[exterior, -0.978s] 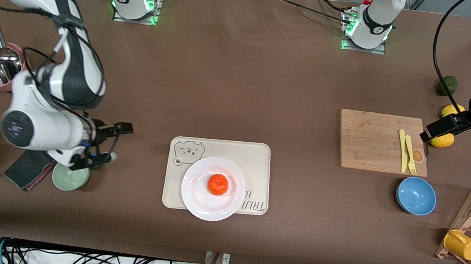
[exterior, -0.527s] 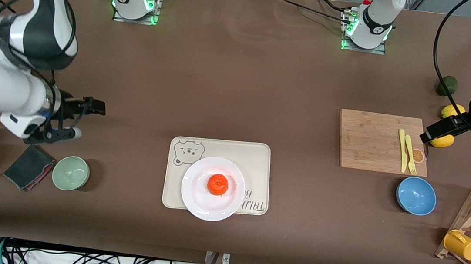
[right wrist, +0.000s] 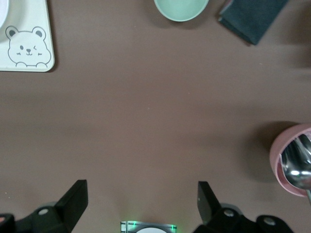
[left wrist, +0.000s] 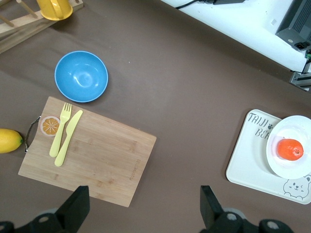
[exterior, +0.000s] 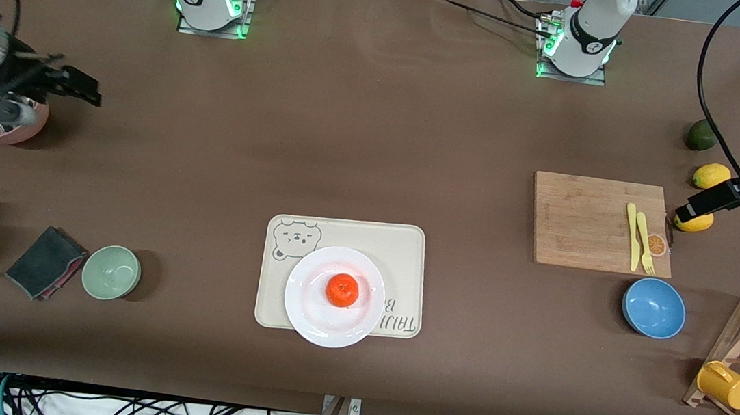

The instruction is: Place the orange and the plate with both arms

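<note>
Fingers on both your grippers are standing wide and empty: right gripper (exterior: 73,85) hanging beside the pink bowl (exterior: 4,121), left gripper (exterior: 711,202) over a lemon (exterior: 694,221). Worktop (exterior: 378,133), then tray (exterior: 400,245), are carrying the plate (exterior: 314,315), cradling the orange (exterior: 342,290) centrally.

arms: white, black joints | bases: green-lit; cables: black

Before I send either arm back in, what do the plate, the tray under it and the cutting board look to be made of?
The plate looks like glazed ceramic or hard plastic: glossy white, with soft reflections around the orange. The tray looks like matte plastic or melamine: flat cream, rounded corners, printed bear and lettering. The cutting board looks like bamboo or wood: pale tan with straight strip grain, unglossed.
</note>
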You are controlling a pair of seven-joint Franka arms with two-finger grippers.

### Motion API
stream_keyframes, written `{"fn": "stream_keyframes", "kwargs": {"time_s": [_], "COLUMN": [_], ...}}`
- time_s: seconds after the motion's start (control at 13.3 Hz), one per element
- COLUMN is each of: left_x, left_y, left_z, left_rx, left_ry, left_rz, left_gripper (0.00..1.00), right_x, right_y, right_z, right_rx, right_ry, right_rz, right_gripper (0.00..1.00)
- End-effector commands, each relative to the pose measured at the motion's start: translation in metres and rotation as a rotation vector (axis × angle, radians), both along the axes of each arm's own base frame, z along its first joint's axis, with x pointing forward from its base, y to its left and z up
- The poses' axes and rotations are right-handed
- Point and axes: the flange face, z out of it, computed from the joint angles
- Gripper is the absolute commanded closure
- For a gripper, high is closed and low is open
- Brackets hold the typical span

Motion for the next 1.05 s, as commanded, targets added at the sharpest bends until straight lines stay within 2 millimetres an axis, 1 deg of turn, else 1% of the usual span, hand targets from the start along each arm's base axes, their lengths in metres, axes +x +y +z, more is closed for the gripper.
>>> {"fn": "stream_keyframes", "kwargs": {"time_s": [0.0, 0.08, 0.15, 0.23, 0.38, 0.53, 0.68, 0.83, 0.98], "left_x": [0.003, 0.003, 0.003, 0.003, 0.003, 0.003, 0.002, 0.002, 0.002], "left_y": [-0.006, -0.008, -0.007, -0.002, 0.001, -0.005, -0.004, -0.011, -0.012], "left_z": [0.005, 0.005, 0.005, 0.005, 0.005, 0.005, 0.004, 0.005, 0.005], "left_rx": [-0.020, -0.022, -0.021, -0.020, -0.018, -0.015, 0.050, 0.063, 0.073], "left_ry": [0.019, 0.022, 0.021, 0.020, 0.019, 0.019, 0.017, 0.013, -0.002], "left_rz": [0.062, 0.074, 0.073, 0.074, 0.076, 0.067, 0.052, 0.030, -0.083], "left_gripper": [0.00, 0.00, 0.00, 0.00, 0.00, 0.00, 0.00, 0.00, 0.00], "right_x": [0.003, 0.003, 0.005, 0.009, 0.012, 0.011, 0.012, 0.012, 0.012], "right_y": [-0.008, -0.007, -0.006, -0.006, -0.006, -0.006, -0.007, -0.007, -0.007], "right_z": [0.016, 0.009, 0.007, 0.006, 0.002, 0.002, 0.000, 0.000, 0.000], "right_rx": [-0.044, -0.050, -0.044, -0.042, -0.038, -0.038, -0.041, -0.044, -0.046], "right_ry": [-0.014, 0.000, -0.011, -0.033, -0.038, -0.034, -0.032, -0.032, -0.032], "right_rz": [-0.003, -0.008, -0.017, -0.009, -0.012, -0.012, -0.014, -0.013, -0.014], "right_gripper": [0.00, 0.00, 0.00, 0.00, 0.00, 0.00, 0.00, 0.00, 0.00]}}
